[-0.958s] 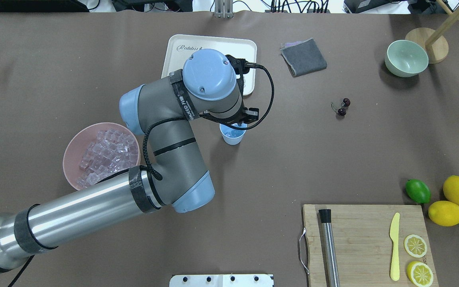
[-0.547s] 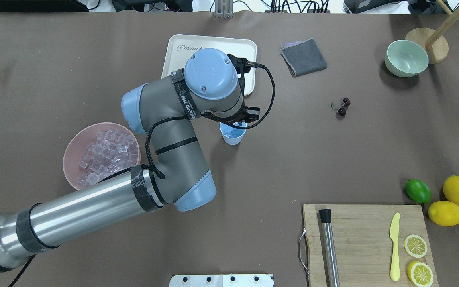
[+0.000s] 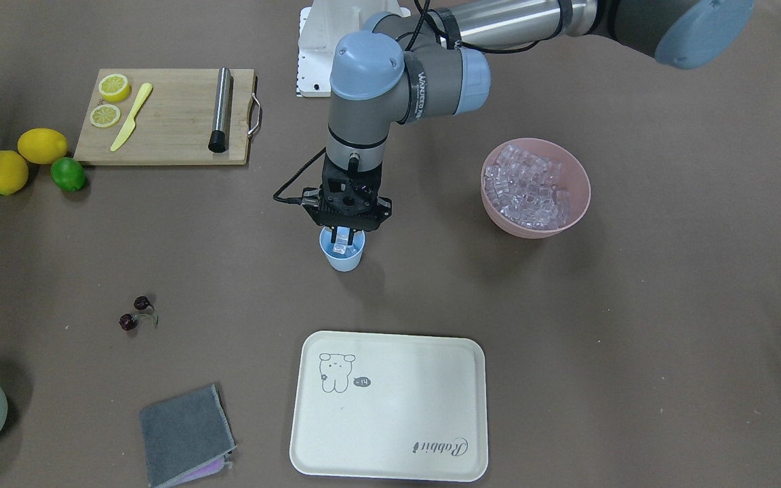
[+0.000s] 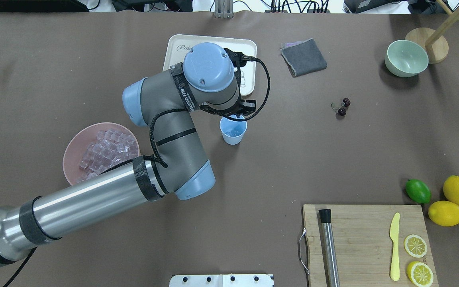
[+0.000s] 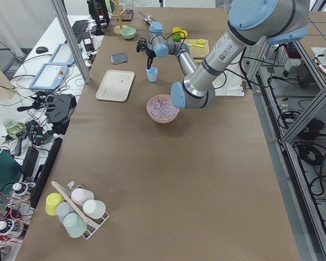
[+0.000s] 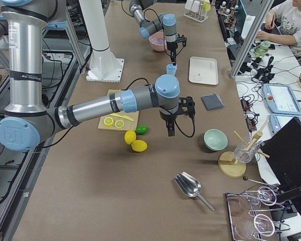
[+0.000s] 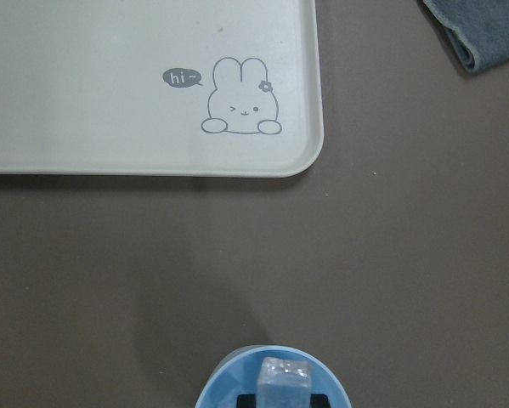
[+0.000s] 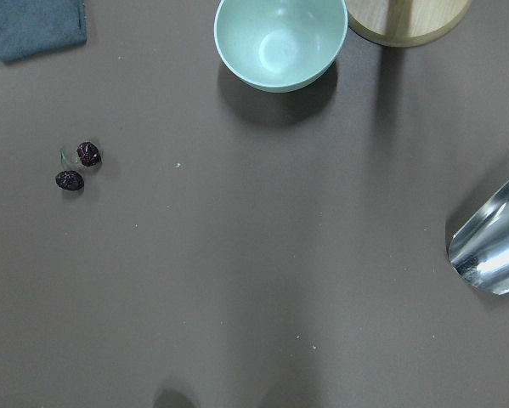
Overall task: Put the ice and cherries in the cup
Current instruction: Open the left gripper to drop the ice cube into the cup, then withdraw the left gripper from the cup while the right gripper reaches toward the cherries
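The left gripper hangs straight down over the cup, its fingers drawn in on a single ice cube held at the cup's mouth. The left wrist view shows the pinch: dark tips touch the cube on both sides, with the blue rim curving behind it. The overhead view hides the fingers under the wrist joint and gives only glassy glints inside the cup.

The front-facing view shows the cup upright on the table, between the cream tray and the robot's base. The pink bowl, heaped with the rest of the ice, stands off to the robot's left.

The cherries lie on the table, well apart from the cup on the robot's right. The right wrist view looks down on them, along with a pale green bowl and a metal scoop.

The right gripper shows only in the exterior right view, hanging above the table near the lemons — whether its fingers are spread or together cannot be told.

Against a second ago, the left wrist has shifted toward the tray, and nearly the whole cup mouth shows where it was half covered. The cup, cherries and pink bowl lie where they did.
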